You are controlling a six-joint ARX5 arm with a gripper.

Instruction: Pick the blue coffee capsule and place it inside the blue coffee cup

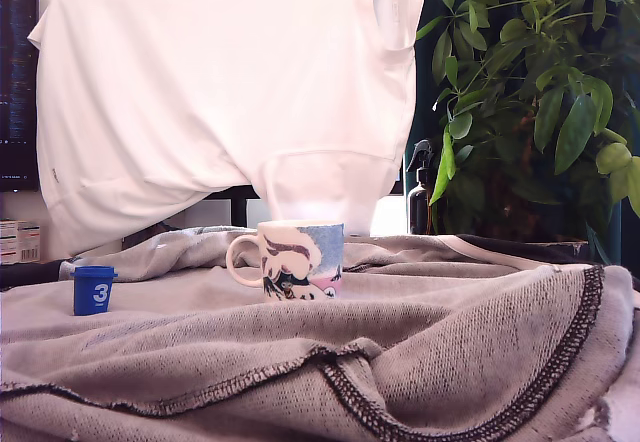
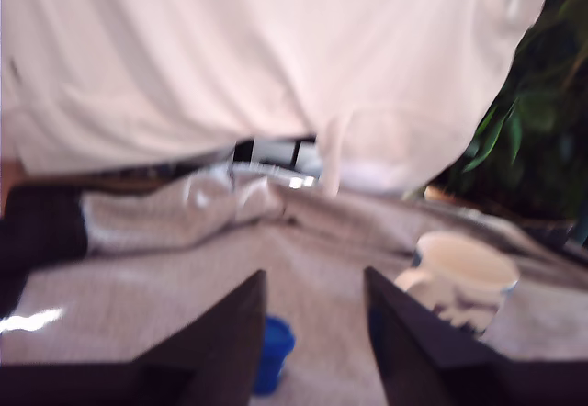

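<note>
Grey knitted cloth [image 1: 420,352] with dark stitched edges covered the surface, rumpled into folds, and a white shirt [image 1: 230,92] hung as a backdrop behind it. At 3 o'clock of the shirt in the exterior view stood a leafy plant [image 1: 540,92], with a dark spray bottle [image 1: 420,192] partly hidden behind the cloth's far fold. A monitor [image 1: 15,72] and a small box [image 1: 18,240] were cut off at that view's left edge.

The capsule [image 1: 93,290] sat on the cloth with its long axis vertical, wider rim up, and the white "3" facing the exterior camera. The mug [image 1: 295,259] stood upright at about 3 o'clock of it, well apart, with its handle pointing back toward the capsule.

The wrist view was blurred. The tool [image 2: 312,332] had its two dark fingers [image 2: 230,332] spread, with nothing held between them. One finger covered part of the capsule [image 2: 274,351], which showed at the left edge of the gap. The mug [image 2: 464,277] showed its cream open mouth; its print was hard to make out. The tool did not appear in the exterior view.
</note>
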